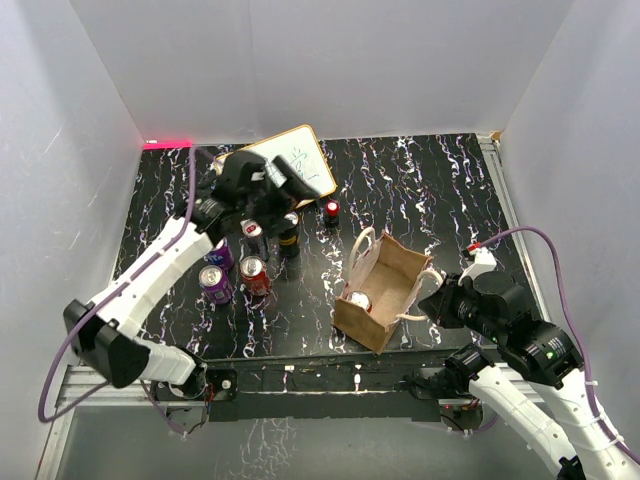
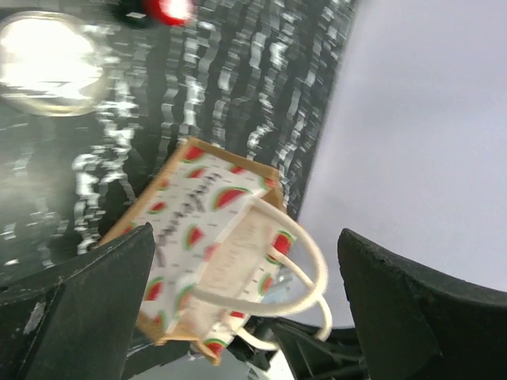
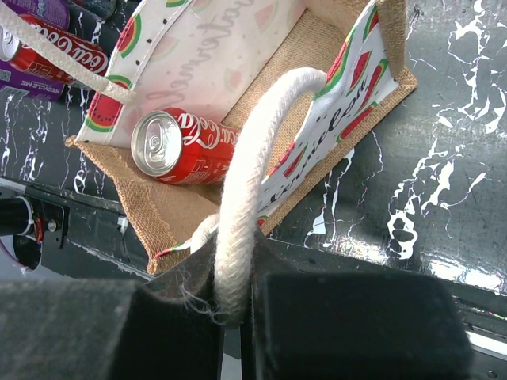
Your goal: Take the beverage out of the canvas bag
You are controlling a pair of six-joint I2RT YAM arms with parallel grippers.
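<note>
1. Beverage: one red can (image 3: 186, 146) stands upright on the floor of the canvas bag (image 1: 385, 290), at the bag's near end, with its lid facing up.
2. Right end effector (image 3: 234, 309): clamped on one of the two cord handles (image 3: 253, 158). It is the nearer arm, just to the right of the can, but occupied.
3. Left end effector (image 2: 245, 233): fingers apart, empty, well apart from the bag, above at least five loose cans (image 1: 253, 272) on the desk (image 1: 420, 190).

Rough canvas bag (image 3: 150, 214), glossy metal can (image 3: 190, 146)
</note>
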